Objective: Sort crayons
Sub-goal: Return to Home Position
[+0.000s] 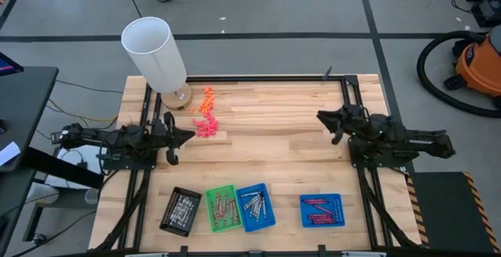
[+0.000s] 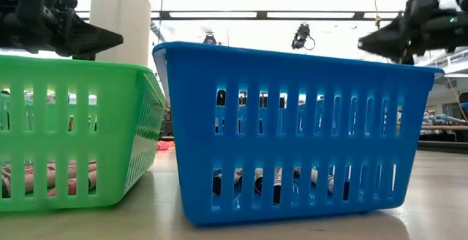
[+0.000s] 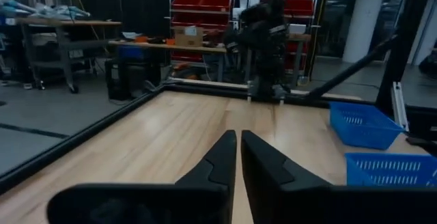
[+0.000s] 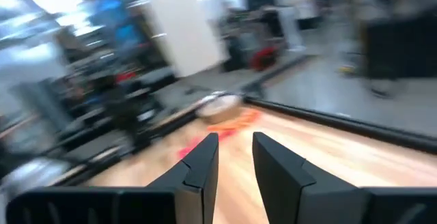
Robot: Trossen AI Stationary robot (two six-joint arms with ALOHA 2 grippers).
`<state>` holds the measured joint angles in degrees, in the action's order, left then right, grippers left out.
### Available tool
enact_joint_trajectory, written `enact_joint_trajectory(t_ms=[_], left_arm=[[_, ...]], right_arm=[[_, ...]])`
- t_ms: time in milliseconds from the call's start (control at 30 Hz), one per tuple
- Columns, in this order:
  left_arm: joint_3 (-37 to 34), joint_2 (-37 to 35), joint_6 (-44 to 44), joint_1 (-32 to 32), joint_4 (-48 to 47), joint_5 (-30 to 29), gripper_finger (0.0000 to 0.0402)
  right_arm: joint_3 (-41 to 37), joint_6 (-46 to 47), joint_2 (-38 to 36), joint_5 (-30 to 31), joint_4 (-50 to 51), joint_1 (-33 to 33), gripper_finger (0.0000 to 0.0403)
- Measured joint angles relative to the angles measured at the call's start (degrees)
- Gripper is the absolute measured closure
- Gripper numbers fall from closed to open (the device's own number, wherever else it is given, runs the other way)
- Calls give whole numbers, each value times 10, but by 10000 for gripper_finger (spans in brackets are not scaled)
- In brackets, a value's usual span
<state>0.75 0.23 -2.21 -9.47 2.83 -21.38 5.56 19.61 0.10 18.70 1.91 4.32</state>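
1. left claw (image 1: 186,135) hangs over the worktop's (image 1: 274,124) left side, fingers pretty much together
2. right claw (image 1: 322,117) is over the right side, fingers a bit apart
3. crayons (image 1: 319,210) sit in the bins (image 1: 255,207) along the front edge, well apart from both claws

Four trays line the near edge: black tray (image 1: 178,190), green tray (image 1: 220,188), left blue tray (image 1: 252,186), right blue tray (image 1: 322,197). One white cylinder (image 1: 155,51) stands far left. The crayons (image 1: 254,208) are too many to count.
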Motion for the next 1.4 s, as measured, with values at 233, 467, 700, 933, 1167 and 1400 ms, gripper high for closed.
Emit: enact_joint_trajectory(t_ms=[233, 467, 700, 933, 1167, 1400], left_arm=[[0, 2, -78, 0, 0, 1, 378], [0, 2, -131, 0, 0, 1, 379], [0, 2, -131, 0, 0, 1, 379], [0, 2, -131, 0, 0, 1, 379], [0, 2, -131, 0, 0, 1, 379], [0, 2, -131, 0, 0, 1, 379]], right_arm=[[-29, 46, 1, 86, 4, 0, 302], [-31, 28, 1, 72, 3, 0, 302], [-31, 27, 1, 72, 3, 0, 302], [-31, 27, 1, 72, 3, 0, 302], [-31, 27, 1, 72, 3, 0, 302], [-31, 27, 1, 71, 3, 0, 302]])
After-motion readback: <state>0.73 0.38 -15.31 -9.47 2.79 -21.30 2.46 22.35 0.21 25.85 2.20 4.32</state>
